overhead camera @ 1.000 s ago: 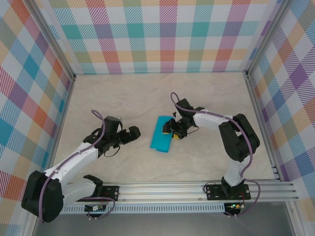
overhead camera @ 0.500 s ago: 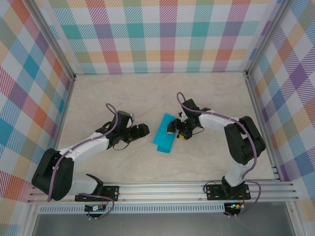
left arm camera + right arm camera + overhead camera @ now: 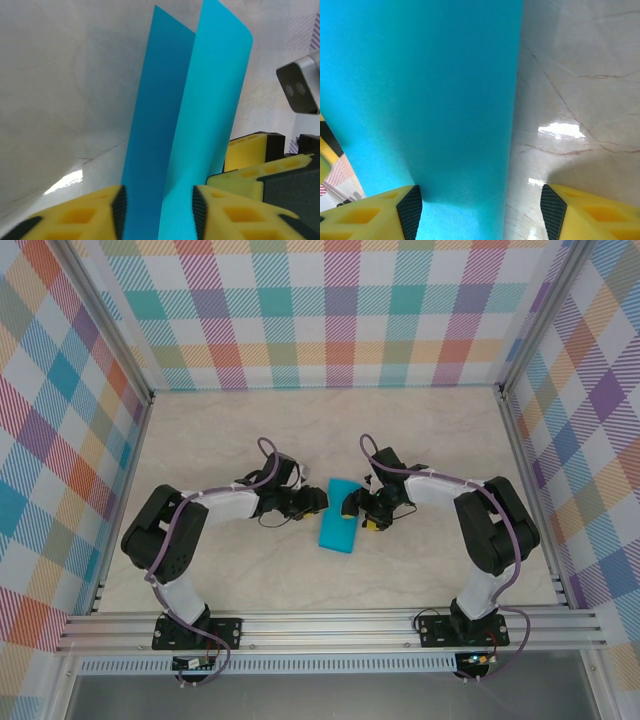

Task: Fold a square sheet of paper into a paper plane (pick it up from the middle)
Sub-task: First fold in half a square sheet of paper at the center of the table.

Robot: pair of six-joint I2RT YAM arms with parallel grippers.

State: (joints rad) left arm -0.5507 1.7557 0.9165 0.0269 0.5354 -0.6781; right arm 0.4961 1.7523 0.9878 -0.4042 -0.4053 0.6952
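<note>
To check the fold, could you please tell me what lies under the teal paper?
The square sheet of paper lies over the marbled table, doubled into two layers in the left wrist view. The table patch beneath it is covered.

The left tool [image 3: 159, 216] has its black pads [image 3: 119, 212] on either side of the teal sheet of paper [image 3: 200, 100]. The sheet stands folded ahead of the tool, its darker layer on the left and its lighter layer on the right. Both pads are still apart, with the paper loose between them. Just right of the sheet are the right tool [image 3: 235, 167] and its grey camera [image 3: 300, 90]. Pale marbled bench [image 3: 65, 100] spreads to the left.
</note>
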